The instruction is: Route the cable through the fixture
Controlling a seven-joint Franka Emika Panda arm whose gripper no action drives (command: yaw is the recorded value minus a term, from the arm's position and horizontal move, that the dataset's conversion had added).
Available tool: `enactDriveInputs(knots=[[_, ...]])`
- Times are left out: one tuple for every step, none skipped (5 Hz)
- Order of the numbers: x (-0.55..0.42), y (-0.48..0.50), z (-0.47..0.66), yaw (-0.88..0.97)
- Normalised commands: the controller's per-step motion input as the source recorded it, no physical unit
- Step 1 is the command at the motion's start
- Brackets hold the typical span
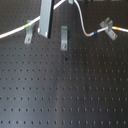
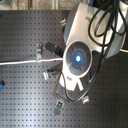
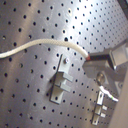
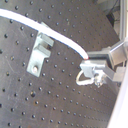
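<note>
The fixture (image 1: 64, 38) stands upright at the middle back of the board, with no cable in it. The white cable (image 1: 83, 24) comes from the first exterior view's left and passes a slanted clip (image 1: 29, 34). It rises out of the top edge, then drops to a second clip (image 1: 106, 26). In both wrist views my gripper (image 3: 93, 60) (image 4: 91, 65) is shut on the cable (image 3: 45, 44) (image 4: 60, 36), held in the air over the bracket (image 4: 39, 52). In the second exterior view the arm hides the gripper, and the cable (image 2: 20, 62) runs in from the left.
A long flat grey bar (image 1: 45, 17) hangs from the top of the first exterior view, in front of the cable. The black perforated board (image 1: 65, 95) fills the foreground. More small grey clips (image 2: 59, 106) stand around the arm (image 2: 77, 55) in the second exterior view.
</note>
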Motion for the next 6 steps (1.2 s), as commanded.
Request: enactDriveInputs(knots=[[0.002, 0.005, 0.08, 0.00], [-0.247, 0.177, 0.49, -0.19], [-0.231, 0.172, 0.46, -0.37], [-0.318, -0.062, 0.28, -0.49], [-0.255, -0.157, 0.17, -0.55], [-0.034, 0.004, 0.00, 0.00]])
